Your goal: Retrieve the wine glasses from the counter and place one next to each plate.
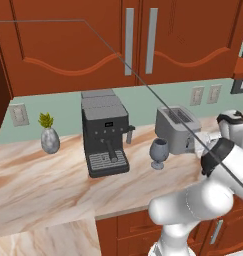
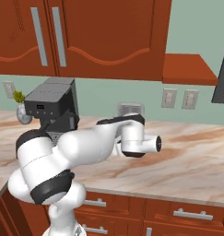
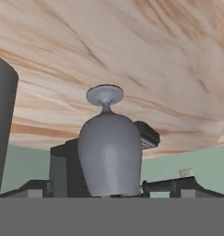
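Wine glass [image 1: 159, 152], one in number, stands upright on the counter [image 1: 43, 185] between the coffee machine [image 1: 105, 135] and the toaster [image 1: 177, 128], just beside the toaster and apart from the machine; its smoky grey-blue bowl, short stem and round foot are all visible in the left base view. In the hand view the same glass [image 3: 109, 156] appears inverted because the camera is rolled, its foot against the marbled counter surface [image 3: 168, 55] and its bowl close to the lens, with the dark body of the coffee machine [image 3: 67, 170] behind it. One grey speckled vase [image 1: 50, 139] holding a green plant stands near the wall at the left end of the counter, well apart from the glass. One coffee machine, one toaster and one vase are counted; three wall outlets can be made out across the base views, though their outlines are small. The arm reaches across the counter from the right of the left base view, and the gripper [image 3: 114, 193] sits at the lower edge of the hand view, its jaws spread wide with the bowl still ahead of them; whether the fingertips touch the glass cannot be told from this angle. Red-brown cabinets [image 1: 138, 40] with silver handles hang above.
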